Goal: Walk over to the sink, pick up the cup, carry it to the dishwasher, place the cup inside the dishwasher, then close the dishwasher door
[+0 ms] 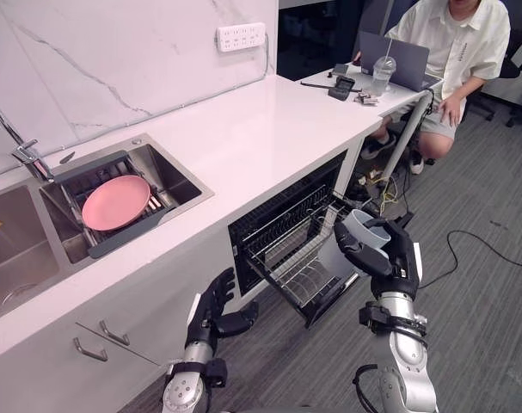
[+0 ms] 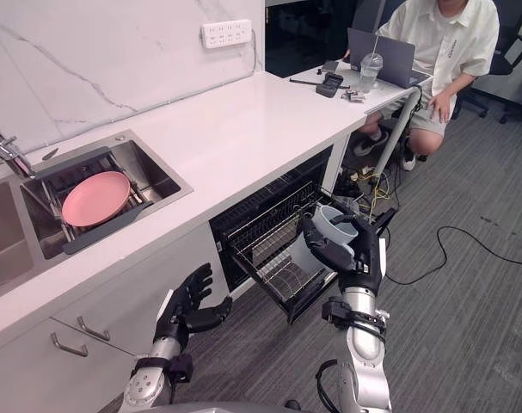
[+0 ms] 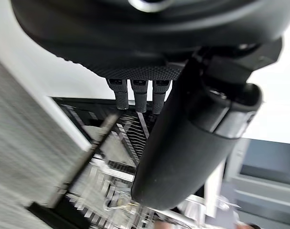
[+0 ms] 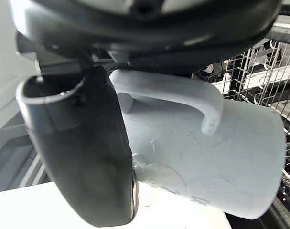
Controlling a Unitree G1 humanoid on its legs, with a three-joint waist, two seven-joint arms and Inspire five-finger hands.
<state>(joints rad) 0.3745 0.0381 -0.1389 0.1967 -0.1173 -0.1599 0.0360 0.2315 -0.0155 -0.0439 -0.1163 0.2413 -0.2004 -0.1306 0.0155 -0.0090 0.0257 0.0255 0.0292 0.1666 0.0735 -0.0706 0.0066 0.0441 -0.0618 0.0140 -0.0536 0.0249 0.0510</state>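
**Asker:** Two hands, one cup: where's the risk?

**Me:** Nearest, my left hand (image 1: 213,310) hangs short of the dishwasher rack (image 1: 291,258), fingers released, holding nothing. My right hand (image 1: 383,258) has its fingers clenched round the one cup (image 1: 364,231), held above the rack's outer edge. I judge that if I let go this high, it may bounce off the wires or tip past that edge onto the floor (image 1: 484,327).

**Asker:** Anything else to count?

**Me:** One rack, standing pulled out; left so, I think it would block the closing. Beyond the rack, one pink plate (image 1: 116,202) in the sink (image 1: 170,172). Farthest from it, one person (image 1: 454,52) at one laptop (image 1: 398,60).
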